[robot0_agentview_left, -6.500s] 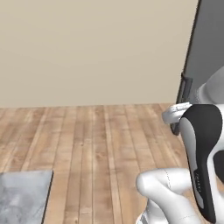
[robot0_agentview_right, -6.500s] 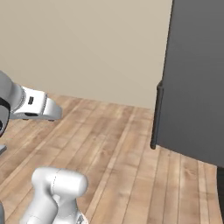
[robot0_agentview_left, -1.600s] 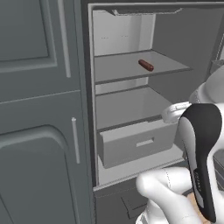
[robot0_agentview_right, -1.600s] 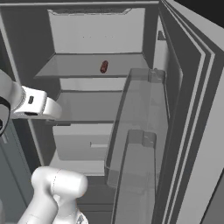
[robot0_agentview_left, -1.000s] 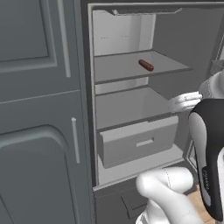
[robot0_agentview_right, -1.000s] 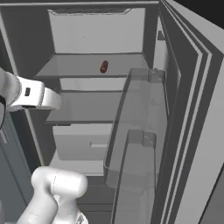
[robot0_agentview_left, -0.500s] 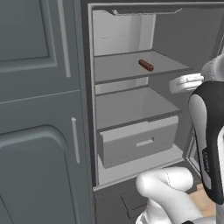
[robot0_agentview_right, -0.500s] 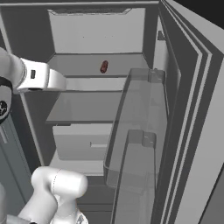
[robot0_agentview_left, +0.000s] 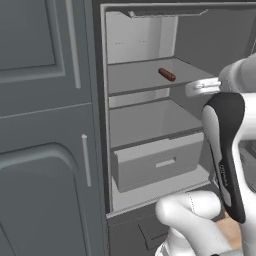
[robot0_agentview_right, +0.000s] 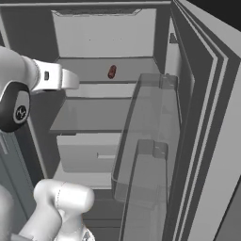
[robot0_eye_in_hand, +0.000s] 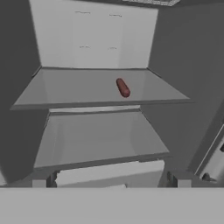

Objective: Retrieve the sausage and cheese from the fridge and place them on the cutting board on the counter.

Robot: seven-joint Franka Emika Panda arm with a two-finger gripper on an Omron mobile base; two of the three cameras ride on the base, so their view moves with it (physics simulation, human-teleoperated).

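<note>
The fridge (robot0_agentview_left: 145, 130) stands open, door shelves (robot0_agentview_right: 146, 141) swung to the right. Its drawer (robot0_agentview_left: 157, 162) sits below two shelves. The hand (robot0_eye_in_hand: 111, 181) hovers before it, fingers spread wide, holding nothing. The sausage (robot0_eye_in_hand: 123, 88) lies on the upper shelf (robot0_eye_in_hand: 87, 89).

1. The fridge (robot0_agentview_left: 150, 125) stands open ahead of the hand (robot0_eye_in_hand: 111, 183), its door (robot0_agentview_right: 197, 122) swung out to the hand's right.
2. The sausage (robot0_eye_in_hand: 123, 87) lies on the upper shelf (robot0_eye_in_hand: 65, 87), ahead of the hand, well apart from it.
3. A lower shelf (robot0_eye_in_hand: 96, 140) sits beneath, with a drawer (robot0_agentview_left: 160, 162) under that, nearest the hand.
4. A cabinet (robot0_agentview_left: 45, 125) stands left of the fridge.
</note>
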